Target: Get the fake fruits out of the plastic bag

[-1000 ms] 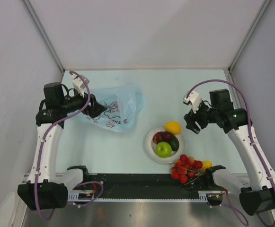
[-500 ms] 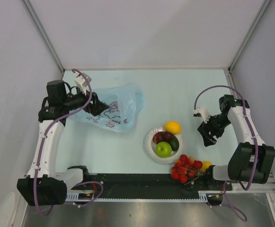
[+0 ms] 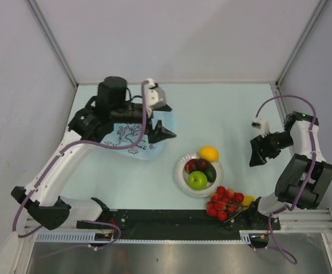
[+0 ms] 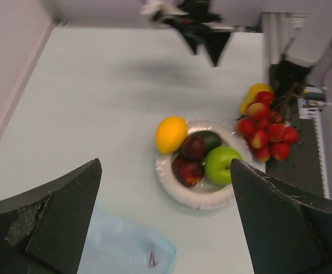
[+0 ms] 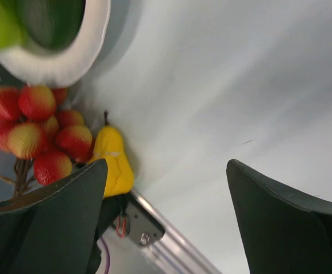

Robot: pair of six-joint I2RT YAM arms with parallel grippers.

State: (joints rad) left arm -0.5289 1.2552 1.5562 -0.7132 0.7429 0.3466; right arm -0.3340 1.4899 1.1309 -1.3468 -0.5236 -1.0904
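Note:
The light-blue plastic bag (image 3: 127, 136) lies flat at the left, partly under my left arm; its corner shows in the left wrist view (image 4: 126, 251). My left gripper (image 3: 164, 135) is open and empty above the bag's right edge (image 4: 166, 165). A white plate (image 3: 183, 181) holds a green apple (image 3: 198, 180), two maroon fruits (image 3: 191, 165) and an avocado (image 3: 211, 173). A lemon (image 3: 208, 153) rests at its far rim. Red grapes (image 3: 226, 201) and a yellow fruit (image 3: 248, 199) lie by the front rail. My right gripper (image 3: 255, 154) is open and empty, right of the plate (image 5: 167, 165).
The black front rail (image 3: 171, 225) runs along the near edge, against the grapes. White walls close in the left, back and right. In the right wrist view the yellow fruit (image 5: 113, 160) touches the rail bracket, and the grapes (image 5: 34, 131) lie below the plate rim (image 5: 68, 63).
My left arm has swung from the bag's left side over it to its right edge. My right arm has pulled back toward the right wall. The fruits have not moved.

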